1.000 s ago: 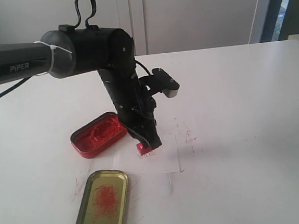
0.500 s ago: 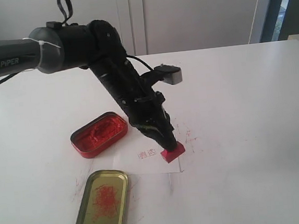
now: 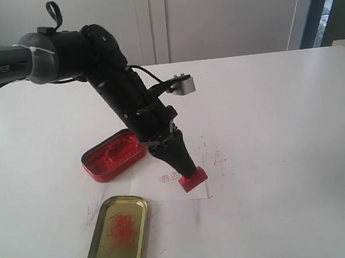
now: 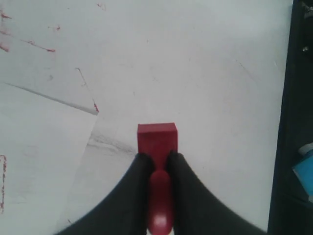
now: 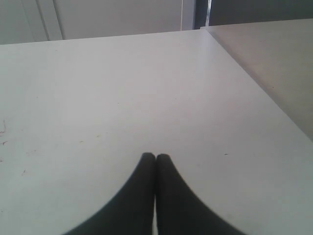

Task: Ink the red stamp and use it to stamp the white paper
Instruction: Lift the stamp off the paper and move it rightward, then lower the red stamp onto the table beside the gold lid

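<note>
My left gripper (image 3: pixel 185 171) is shut on the handle of the red stamp (image 3: pixel 193 179), which it holds tilted at the right edge of the white paper (image 3: pixel 160 190). A small red print (image 3: pixel 169 177) shows on the paper just left of the stamp. In the left wrist view the stamp's block (image 4: pixel 156 138) sticks out past the black fingertips (image 4: pixel 142 164), over bare tabletop beside the paper (image 4: pixel 39 147). Whether the block touches the surface I cannot tell. My right gripper (image 5: pixel 156 157) is shut and empty over bare table, and does not show in the exterior view.
The open red ink tin (image 3: pixel 114 154) sits left of the paper, behind the arm. Its gold lid (image 3: pixel 118 234) with red smears lies nearer the front. Red scribbles (image 3: pixel 217 156) mark the tabletop right of the paper. A table edge (image 5: pixel 254 73) runs along the right wrist view.
The stamp left the spot where it stood pressed on the paper, leaving a red print. It swung right and tilted over the paper's right edge as the arm rose a little.
</note>
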Motion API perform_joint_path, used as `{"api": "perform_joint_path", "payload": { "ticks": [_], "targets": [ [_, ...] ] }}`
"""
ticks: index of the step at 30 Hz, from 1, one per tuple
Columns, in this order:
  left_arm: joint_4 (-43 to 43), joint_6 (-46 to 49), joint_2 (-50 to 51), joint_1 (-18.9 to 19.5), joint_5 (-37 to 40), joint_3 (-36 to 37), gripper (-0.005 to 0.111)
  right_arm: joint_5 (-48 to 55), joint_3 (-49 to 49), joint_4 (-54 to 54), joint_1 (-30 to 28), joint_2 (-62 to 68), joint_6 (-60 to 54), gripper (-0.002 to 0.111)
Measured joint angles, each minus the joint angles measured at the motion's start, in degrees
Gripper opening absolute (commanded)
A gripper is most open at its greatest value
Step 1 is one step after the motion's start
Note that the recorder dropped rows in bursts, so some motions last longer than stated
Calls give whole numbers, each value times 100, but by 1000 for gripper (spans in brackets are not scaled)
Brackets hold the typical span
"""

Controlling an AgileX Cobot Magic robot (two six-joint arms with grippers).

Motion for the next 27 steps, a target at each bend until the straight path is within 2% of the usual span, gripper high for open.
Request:
{"api": "perform_joint_path", "payload": {
  "ticks": [9, 16, 25, 27],
  "targets": [
    [-147, 34, 123, -41, 0, 795, 0, 0, 0, 0, 0, 0, 0, 0],
    [-158, 34, 123, -304, -10, 1015, 0, 0, 0, 0, 0, 0, 0, 0],
    [-169, 34, 172, -336, -9, 1355, 0, 0, 0, 0, 0, 0, 0, 0],
    [-169, 34, 179, -336, -9, 1355, 3, 0, 0, 0, 0, 0, 0, 0]
  ]
}}
